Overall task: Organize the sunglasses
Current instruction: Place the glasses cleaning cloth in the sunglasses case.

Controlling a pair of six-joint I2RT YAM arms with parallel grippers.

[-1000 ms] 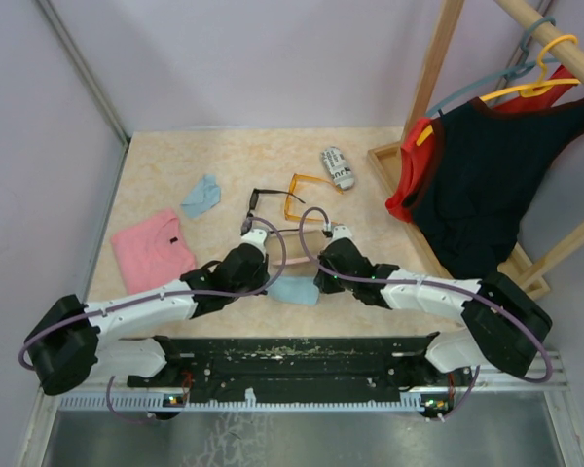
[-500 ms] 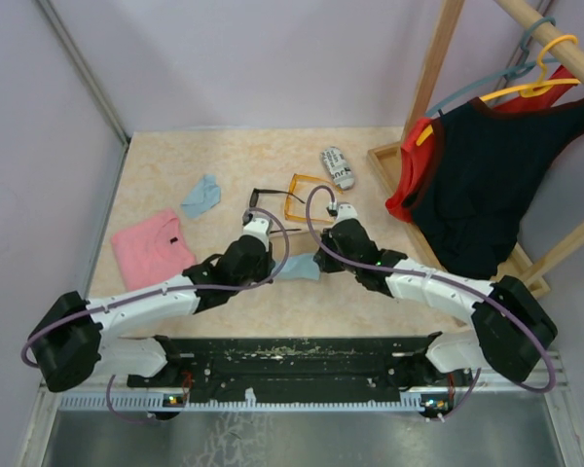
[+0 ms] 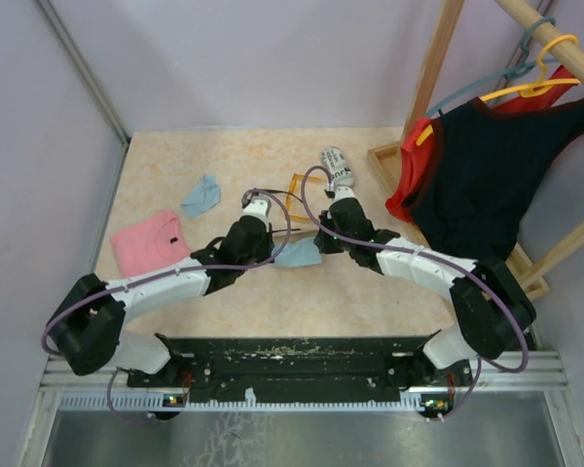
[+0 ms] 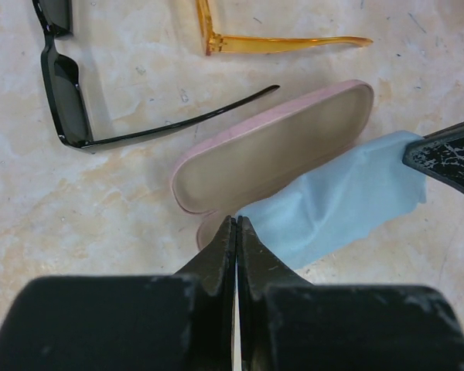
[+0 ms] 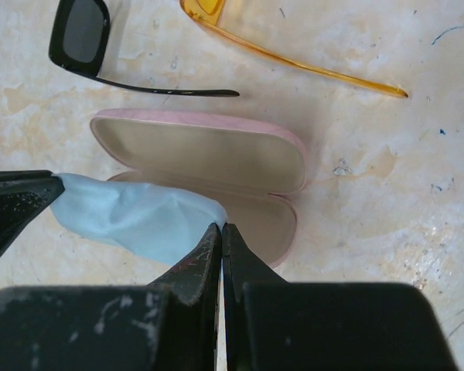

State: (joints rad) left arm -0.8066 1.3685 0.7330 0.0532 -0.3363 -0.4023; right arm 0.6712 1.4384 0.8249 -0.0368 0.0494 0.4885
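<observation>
The black-framed sunglasses lie unfolded on the table, and an arm of the orange sunglasses shows beside them. An open pink case lies just nearer than both pairs. A light blue cloth is stretched over the case's lower half. My left gripper is shut on one end of it. The right gripper is shut on the other end. From above, the cloth shows between the two wrists and the orange sunglasses beyond them; the black pair and the case are mostly hidden.
A black-and-white printed case lies behind the orange pair. A second blue cloth and a folded pink garment lie to the left. A wooden rack with a black-and-red top on hangers stands at the right.
Both arms have reached farther from the near edge, carrying the blue cloth between them over the open pink case. The jaws stayed shut.
</observation>
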